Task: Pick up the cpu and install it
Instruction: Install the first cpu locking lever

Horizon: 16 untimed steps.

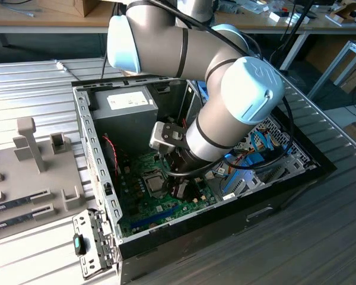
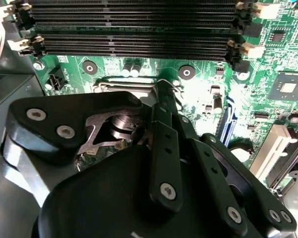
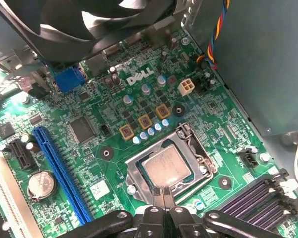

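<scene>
The cpu (image 3: pixel 165 167) is seen in the first wrist view lying flat inside the socket frame (image 3: pixel 134 174) on the green motherboard (image 3: pixel 89 104), its dull silver top facing up and the frame's metal border surrounding it on all sides. The gripper (image 3: pixel 164 194) is seen at the edge of the socket frame, with its two black fingertips (image 3: pixel 158 196) drawn tightly against each other and nothing visible between them; the jaws are pressed together and no part is being held. The tips are placed just beside the cpu's near edge; whether they touch the frame cannot be told.

In the second wrist view the gripper's black linkage (image 2: pixel 164 163) is seen from behind, and the socket frame (image 2: pixel 119 84) is partly hidden by it. Beyond the frame, the long dark memory slots (image 2: pixel 134 29) are seen running across the motherboard (image 2: pixel 268 64).

In the exterior view the arm (image 1: pixel 225 113) is seen reaching down into the open computer case (image 1: pixel 95 178), which rests on the desk (image 1: pixel 24 83). The socket frame (image 1: pixel 153 183) is visible on the motherboard (image 1: pixel 136 208) just beside the gripper's lower end. A blue expansion slot (image 3: pixel 59 168), a round coin battery (image 3: pixel 41 184) and a dark fan (image 3: pixel 104 22) are seen near the socket frame in the first wrist view.
</scene>
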Each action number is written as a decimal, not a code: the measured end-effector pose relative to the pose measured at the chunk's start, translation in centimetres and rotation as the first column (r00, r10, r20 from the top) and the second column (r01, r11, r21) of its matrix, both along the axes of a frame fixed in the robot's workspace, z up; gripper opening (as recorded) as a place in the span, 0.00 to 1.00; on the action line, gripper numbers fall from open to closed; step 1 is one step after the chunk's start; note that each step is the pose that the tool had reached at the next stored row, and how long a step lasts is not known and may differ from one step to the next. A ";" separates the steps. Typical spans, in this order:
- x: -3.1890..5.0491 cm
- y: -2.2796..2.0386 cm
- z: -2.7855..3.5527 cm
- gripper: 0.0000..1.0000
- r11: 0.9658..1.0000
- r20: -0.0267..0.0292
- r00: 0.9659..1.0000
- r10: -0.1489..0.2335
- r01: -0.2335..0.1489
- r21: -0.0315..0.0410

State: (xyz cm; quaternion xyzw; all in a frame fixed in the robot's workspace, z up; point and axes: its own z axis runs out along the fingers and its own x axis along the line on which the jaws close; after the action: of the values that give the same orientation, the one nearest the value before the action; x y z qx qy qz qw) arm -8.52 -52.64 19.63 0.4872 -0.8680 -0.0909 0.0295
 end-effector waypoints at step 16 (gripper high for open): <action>0.26 0.01 0.41 0.11 1.000 0.001 1.000 -0.001 0.001 0.006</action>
State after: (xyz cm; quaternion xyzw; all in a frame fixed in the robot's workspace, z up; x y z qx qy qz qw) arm -8.26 -52.63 20.04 0.4870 -0.8680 -0.0934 0.0275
